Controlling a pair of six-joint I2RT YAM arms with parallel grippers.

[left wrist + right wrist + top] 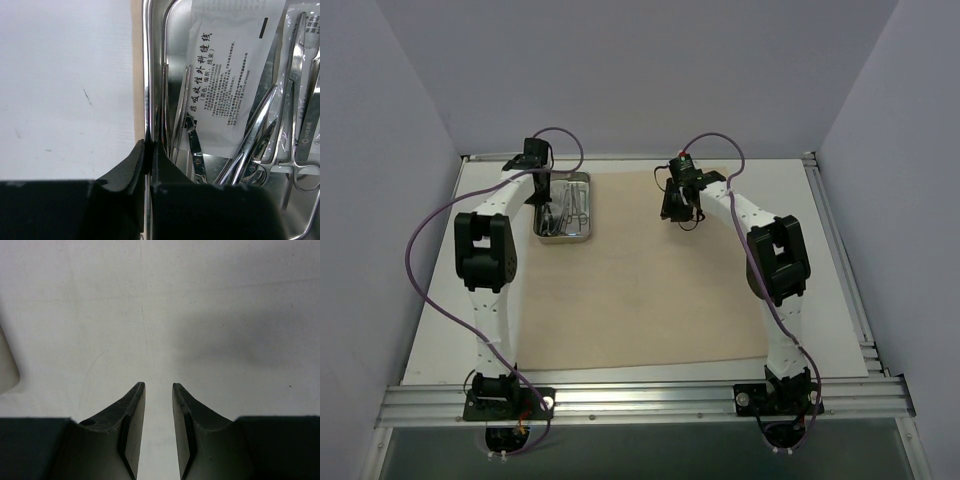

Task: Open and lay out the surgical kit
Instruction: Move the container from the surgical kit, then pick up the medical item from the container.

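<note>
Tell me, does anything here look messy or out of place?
Nothing spilled or broken. The tools lie jumbled in the tray, crossing over a packet, instead of spread on the flat cloth. The left claw pinches the tray's rim.

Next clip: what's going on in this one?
The beige cloth wrap lies spread flat on the table. The left end effector is shut on the rim of the steel tray, which holds the instruments, tweezers and a printed packet. The right end effector hangs open and empty above the cloth.
</note>
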